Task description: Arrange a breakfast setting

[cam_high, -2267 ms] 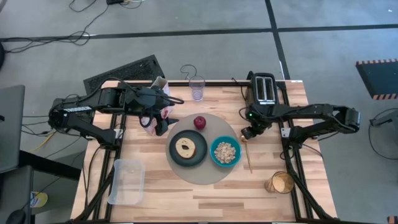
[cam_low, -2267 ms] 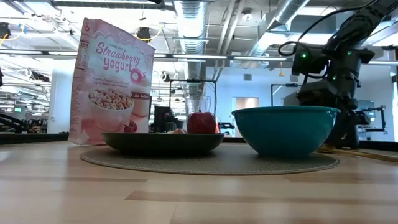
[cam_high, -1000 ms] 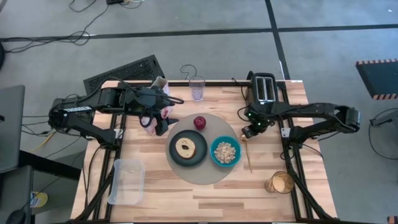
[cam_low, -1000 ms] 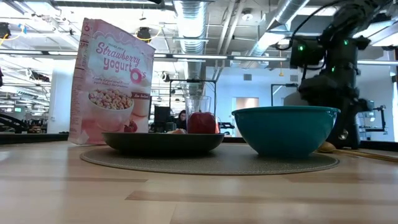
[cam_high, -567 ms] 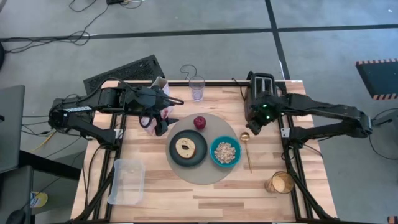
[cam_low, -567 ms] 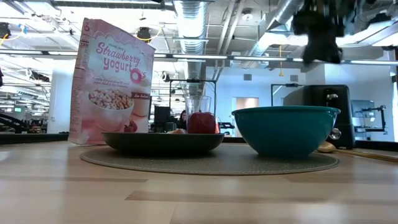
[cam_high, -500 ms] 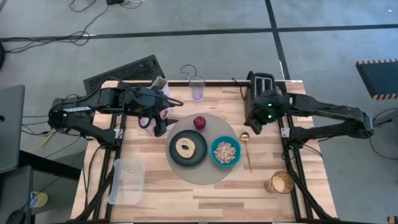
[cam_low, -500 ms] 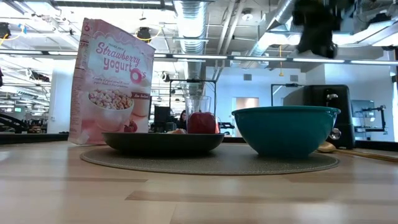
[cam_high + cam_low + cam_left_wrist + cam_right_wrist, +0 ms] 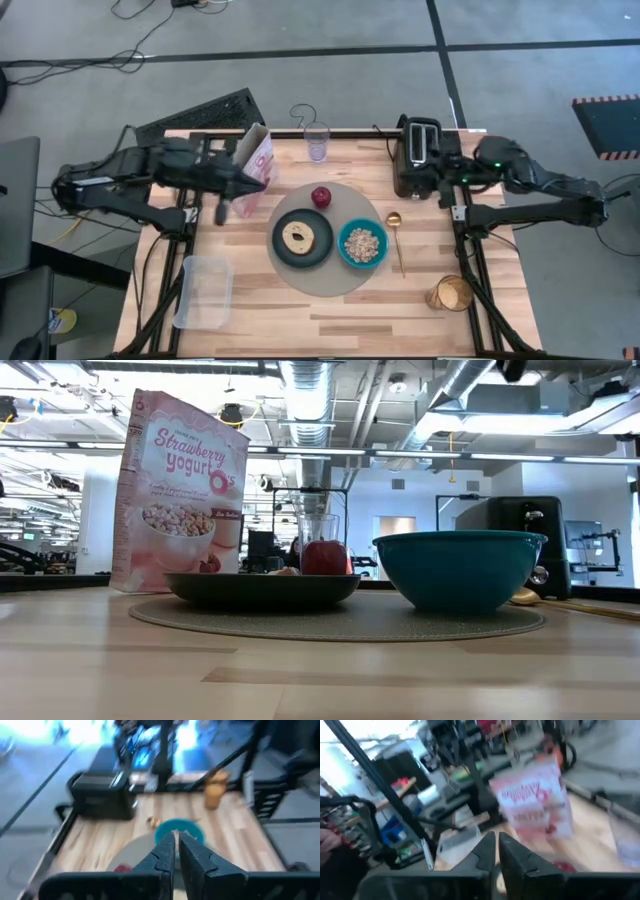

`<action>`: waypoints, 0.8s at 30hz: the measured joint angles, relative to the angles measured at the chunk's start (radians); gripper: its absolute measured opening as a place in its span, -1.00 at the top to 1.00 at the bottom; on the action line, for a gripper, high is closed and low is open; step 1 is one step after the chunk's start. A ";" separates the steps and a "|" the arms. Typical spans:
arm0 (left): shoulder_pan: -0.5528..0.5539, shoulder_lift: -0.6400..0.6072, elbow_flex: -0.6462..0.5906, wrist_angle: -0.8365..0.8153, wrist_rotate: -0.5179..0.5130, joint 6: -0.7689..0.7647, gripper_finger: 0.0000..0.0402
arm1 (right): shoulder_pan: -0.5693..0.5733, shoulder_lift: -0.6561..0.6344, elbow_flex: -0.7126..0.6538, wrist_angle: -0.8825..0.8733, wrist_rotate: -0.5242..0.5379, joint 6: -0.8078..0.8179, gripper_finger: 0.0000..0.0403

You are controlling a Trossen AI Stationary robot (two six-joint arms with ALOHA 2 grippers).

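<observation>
- Apparently the breakfast setting is almost complete: the large round grey mat (image 9: 372, 248) is laid at the middle of the table (image 9: 330, 320), and every piece is seen on it or just beside it.
- On the mat the dark grey plate (image 9: 276, 247) is placed with the round toasted bread (image 9: 297, 237) on it, and the teal bowl (image 9: 362, 244) beside it is filled with beige cereal (image 9: 362, 243).
- The small red apple (image 9: 321, 196) is set on the mat behind the plate; the gold spoon (image 9: 397, 240) is laid just beside the mat, on the bowl's side.
- The left gripper (image 9: 221, 210) is seen shut and empty, near the cereal box (image 9: 255, 160).
- The right gripper (image 9: 422, 186) is closed on nothing, by the black toaster (image 9: 420, 152).
- Little seems left, perhaps only the parking of the arms.
</observation>
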 joint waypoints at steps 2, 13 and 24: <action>-0.001 -0.062 -0.054 0.063 0.027 0.010 0.94 | 0.012 -0.020 0.000 0.033 0.031 -0.029 0.70; 0.003 -0.283 -0.278 0.047 -0.093 -0.224 0.90 | 0.035 -0.045 -0.001 0.015 0.138 -0.027 0.65; -0.005 -0.327 -0.395 0.269 -0.071 -0.097 0.90 | 0.090 -0.065 -0.021 -0.016 0.144 -0.208 0.65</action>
